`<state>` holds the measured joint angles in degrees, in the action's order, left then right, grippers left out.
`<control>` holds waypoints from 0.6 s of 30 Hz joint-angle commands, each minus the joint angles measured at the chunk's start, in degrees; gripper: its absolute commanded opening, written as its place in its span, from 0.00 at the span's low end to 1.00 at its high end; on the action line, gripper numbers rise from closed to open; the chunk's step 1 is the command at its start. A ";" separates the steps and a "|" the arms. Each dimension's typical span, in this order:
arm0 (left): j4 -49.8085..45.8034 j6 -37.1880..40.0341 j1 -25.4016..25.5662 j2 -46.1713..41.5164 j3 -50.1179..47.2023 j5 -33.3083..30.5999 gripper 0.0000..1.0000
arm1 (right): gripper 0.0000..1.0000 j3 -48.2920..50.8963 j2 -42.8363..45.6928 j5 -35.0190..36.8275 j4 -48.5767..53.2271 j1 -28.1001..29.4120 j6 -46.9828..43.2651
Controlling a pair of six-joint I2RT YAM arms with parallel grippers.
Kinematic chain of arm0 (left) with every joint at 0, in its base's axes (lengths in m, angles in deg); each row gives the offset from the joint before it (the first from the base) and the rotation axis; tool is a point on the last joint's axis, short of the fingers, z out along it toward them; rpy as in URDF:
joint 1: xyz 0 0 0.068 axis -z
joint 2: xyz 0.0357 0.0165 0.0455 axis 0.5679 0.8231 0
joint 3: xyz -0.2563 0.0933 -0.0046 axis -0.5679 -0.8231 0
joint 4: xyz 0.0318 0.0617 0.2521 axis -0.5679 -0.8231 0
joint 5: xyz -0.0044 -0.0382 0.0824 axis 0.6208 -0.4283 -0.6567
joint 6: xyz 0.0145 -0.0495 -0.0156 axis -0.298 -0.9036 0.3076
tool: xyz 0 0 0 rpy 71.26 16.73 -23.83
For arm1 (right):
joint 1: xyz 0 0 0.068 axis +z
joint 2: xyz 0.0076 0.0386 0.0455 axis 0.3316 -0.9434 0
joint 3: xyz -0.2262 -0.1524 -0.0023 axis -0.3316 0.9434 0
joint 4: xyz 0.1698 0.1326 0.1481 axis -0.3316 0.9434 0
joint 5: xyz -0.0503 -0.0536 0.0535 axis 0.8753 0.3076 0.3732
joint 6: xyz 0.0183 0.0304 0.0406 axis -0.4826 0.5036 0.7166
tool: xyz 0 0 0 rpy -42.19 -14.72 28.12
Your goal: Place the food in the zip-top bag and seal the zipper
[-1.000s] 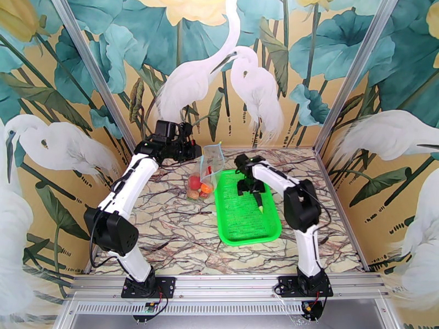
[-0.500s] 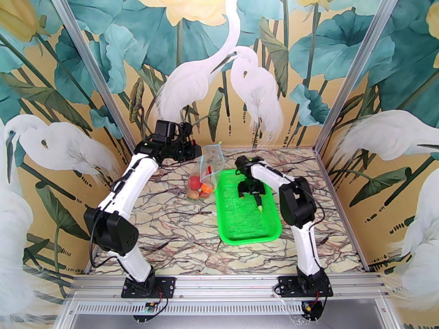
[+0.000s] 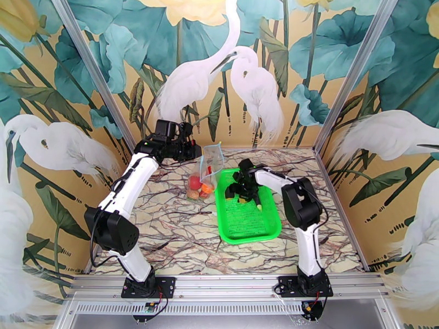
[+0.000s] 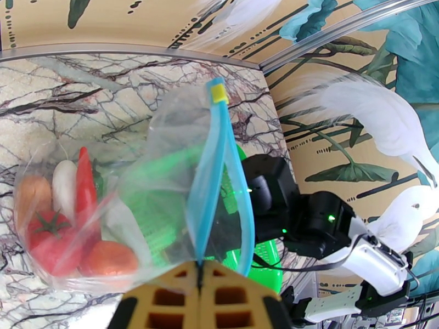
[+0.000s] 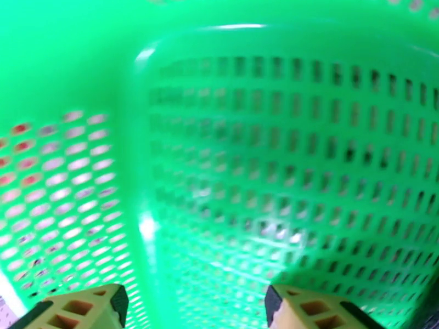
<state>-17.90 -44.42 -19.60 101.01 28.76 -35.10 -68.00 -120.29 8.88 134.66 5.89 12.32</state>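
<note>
The left fingers are clenched on the blue zipper of the clear bag, which holds a tomato, chili and radish and rests on the table. The right fingers are spread and empty in the green basket, beside 1 small yellowish piece.

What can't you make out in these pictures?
- Top view: the small yellow-green thing in the basket is too small to identify.
- Right wrist view: the basket mesh is blurred, and the bottom edge cuts off the fingers of the right end effector.
- Left wrist view: the crinkled bag and the tomato hide whatever lies behind them.
</note>
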 commanded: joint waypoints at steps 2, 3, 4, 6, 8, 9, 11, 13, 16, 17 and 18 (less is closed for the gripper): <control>0.21 0.36 -0.41 -0.42 0.09 0.16 0.00 | 0.73 -1.15 7.50 11.76 1.87 0.08 -1.81; 0.42 0.24 -0.41 -0.30 -0.02 0.27 0.00 | 0.73 -1.72 7.67 16.75 3.82 0.37 -1.85; 0.53 0.15 -0.41 -0.32 -0.15 0.37 0.00 | 0.73 -2.40 7.56 19.92 5.22 0.48 -1.80; 0.96 -0.06 -0.46 -0.21 -0.24 0.67 0.00 | 0.73 -4.02 6.40 27.15 9.10 0.49 -0.62; 1.35 -0.32 -0.41 -0.20 -0.60 0.81 0.00 | 0.73 -6.54 3.72 32.44 13.38 0.46 0.28; 1.55 -0.45 -0.46 -0.30 -0.68 0.87 0.00 | 0.73 -8.10 2.19 34.34 15.60 0.50 0.49; 1.81 -0.59 -0.41 -0.43 -0.91 1.02 0.00 | 0.74 -10.45 -0.90 36.33 18.58 0.47 1.09; 1.83 -0.62 -0.41 -0.54 -0.95 0.81 0.00 | 0.75 -11.60 -2.96 36.86 19.26 0.40 1.85; 1.72 -0.61 -0.41 -1.02 -1.25 0.48 0.00 | 0.77 -13.41 -5.66 39.33 20.42 0.30 2.83; 1.63 -0.61 -0.41 -1.11 -1.42 0.38 0.00 | 0.77 -13.83 -6.55 40.04 20.53 0.28 2.88; 1.54 -0.64 -0.41 -1.26 -1.55 0.30 0.00 | 0.78 -14.33 -7.29 40.34 20.89 0.23 2.95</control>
<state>-17.20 -44.51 -19.60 100.99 28.15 -35.07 -80.46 -125.47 44.66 151.86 6.13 13.52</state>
